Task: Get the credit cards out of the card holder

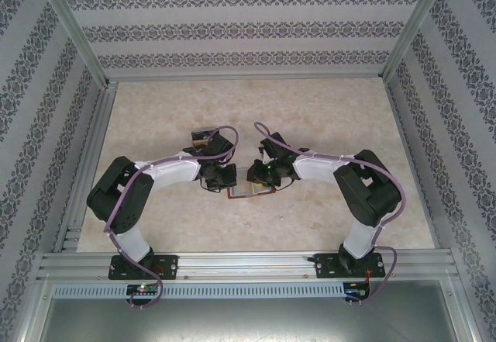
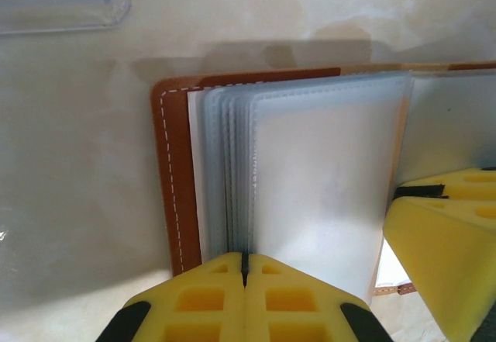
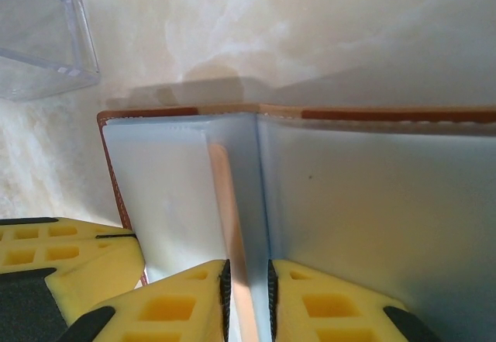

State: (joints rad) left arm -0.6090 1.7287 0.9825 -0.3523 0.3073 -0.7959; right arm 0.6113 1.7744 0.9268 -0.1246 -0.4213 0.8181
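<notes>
1. A pale, marbled beige table [image 1: 325,117], boxed in by patterned wall panels [image 1: 232,32], carries the whole scene.
2. Two black-and-white robot arms, the left arm [image 1: 167,170] and the right arm [image 1: 325,167], reach in from the near edge and meet head to head around the table's middle.
3. Between them lies the small reddish-brown leather card holder [image 2: 177,179]. It is spread open flat, with white stitching along its border and a stack of frosted blue-grey plastic leaves [image 2: 325,187] standing off the leather.
4. A clear plastic box [image 3: 43,39] sits on the table near the card holder, on its far-left side.
5. The yellow-padded left gripper [image 2: 244,268], at the holder's left side, has its jaws pressed fully together against the edge of the leaf stack. Whether a leaf is caught between them, I cannot tell.
6. The right gripper [image 3: 246,284] holds its jaws clearly apart, with one upright leaf [image 3: 232,202] unpinched between them at the holder's fold.
7. The credit cards cannot be told apart from the frosted leaves.
</notes>
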